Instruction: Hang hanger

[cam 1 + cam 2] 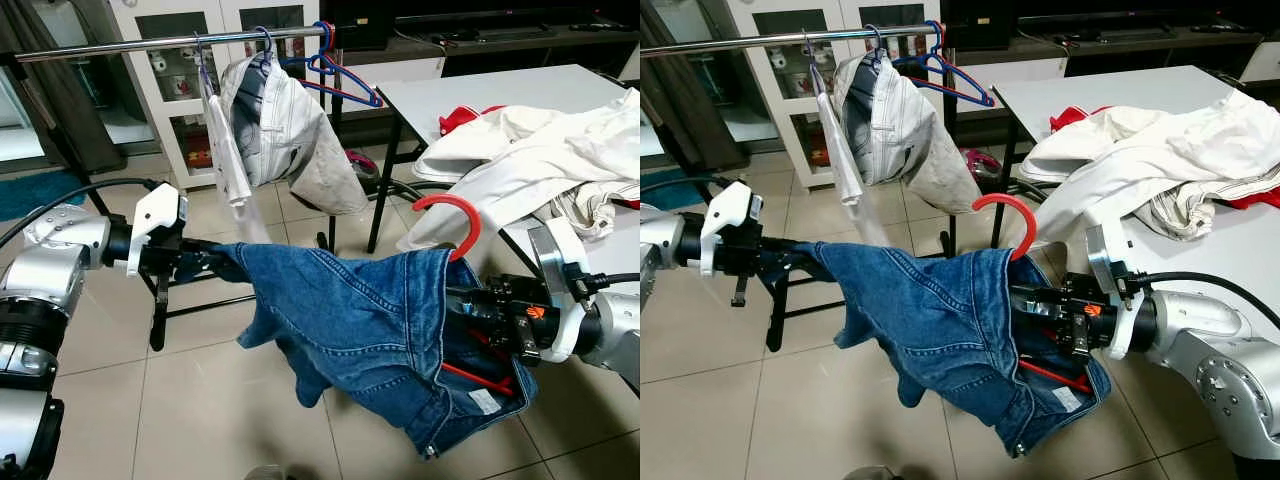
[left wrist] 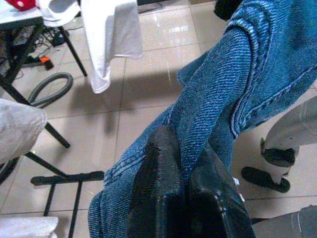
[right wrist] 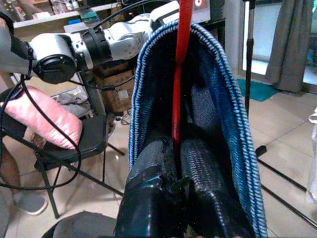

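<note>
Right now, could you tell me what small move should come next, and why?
Probably raise both arms toward the rail. The right claw grips the red hanger inside the denim jacket, the left claw pinches a sleeve, and the hook sits well below the rail.

The jacket (image 1: 360,320) spans between the left gripper (image 1: 205,262) and the right gripper (image 1: 470,318), on a hanger (image 1: 452,212) whose hook rises above its collar. Behind, garments (image 1: 275,125) hang on a rail (image 1: 120,45). To the right, a table (image 1: 480,90) bears clothes (image 1: 540,160).
</note>
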{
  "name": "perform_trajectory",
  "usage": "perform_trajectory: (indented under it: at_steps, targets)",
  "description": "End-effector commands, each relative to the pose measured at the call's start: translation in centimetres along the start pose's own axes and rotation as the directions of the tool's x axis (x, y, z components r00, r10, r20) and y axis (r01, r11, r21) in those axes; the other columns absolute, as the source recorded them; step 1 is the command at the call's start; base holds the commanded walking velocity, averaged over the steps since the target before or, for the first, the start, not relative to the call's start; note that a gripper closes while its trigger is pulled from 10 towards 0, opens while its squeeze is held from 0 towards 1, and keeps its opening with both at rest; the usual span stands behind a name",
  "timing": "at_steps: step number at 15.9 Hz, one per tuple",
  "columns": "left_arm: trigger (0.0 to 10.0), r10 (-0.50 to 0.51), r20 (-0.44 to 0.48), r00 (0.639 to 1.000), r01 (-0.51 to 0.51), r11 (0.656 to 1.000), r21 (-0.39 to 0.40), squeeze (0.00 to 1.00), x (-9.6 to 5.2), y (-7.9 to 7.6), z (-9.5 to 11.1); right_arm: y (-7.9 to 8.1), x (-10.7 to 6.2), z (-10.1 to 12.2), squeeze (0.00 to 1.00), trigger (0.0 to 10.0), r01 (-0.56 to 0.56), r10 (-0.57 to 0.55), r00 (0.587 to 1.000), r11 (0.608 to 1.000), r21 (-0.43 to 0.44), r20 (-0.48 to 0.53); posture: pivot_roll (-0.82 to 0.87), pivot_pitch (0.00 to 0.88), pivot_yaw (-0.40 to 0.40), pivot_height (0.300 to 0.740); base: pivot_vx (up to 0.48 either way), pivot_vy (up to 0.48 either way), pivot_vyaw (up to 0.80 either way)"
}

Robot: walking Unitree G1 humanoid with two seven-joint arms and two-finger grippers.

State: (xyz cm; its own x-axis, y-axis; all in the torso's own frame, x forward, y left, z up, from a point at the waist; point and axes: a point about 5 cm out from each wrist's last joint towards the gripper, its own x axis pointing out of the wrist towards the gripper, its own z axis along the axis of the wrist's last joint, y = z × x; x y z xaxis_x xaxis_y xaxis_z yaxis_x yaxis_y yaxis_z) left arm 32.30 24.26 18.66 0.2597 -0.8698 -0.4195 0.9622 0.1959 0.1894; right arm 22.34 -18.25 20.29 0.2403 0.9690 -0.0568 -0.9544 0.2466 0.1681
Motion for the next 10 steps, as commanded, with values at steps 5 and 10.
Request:
perform_trajectory:
  at_steps: [5,10]
  targets:
    - [0.0,0.105,0.036,0.994,-0.105,0.994,-0.025,0.00,-1.7,0.3,0.0,-0.1,-0.2,1.7,0.00,10.0,0.023,-0.019,0.998,0.998,-0.065,0.061,0.03,0.000,0.070,0.740,0.000,0.000,0.00]
    - [0.0,0.234,0.009,0.972,-0.232,0.969,-0.090,0.00,-4.3,-0.2,-1.6,-0.3,-0.6,1.9,0.00,10.0,0.045,-0.040,0.996,0.997,-0.066,0.082,0.03,0.000,0.069,0.740,0.000,0.000,0.00]
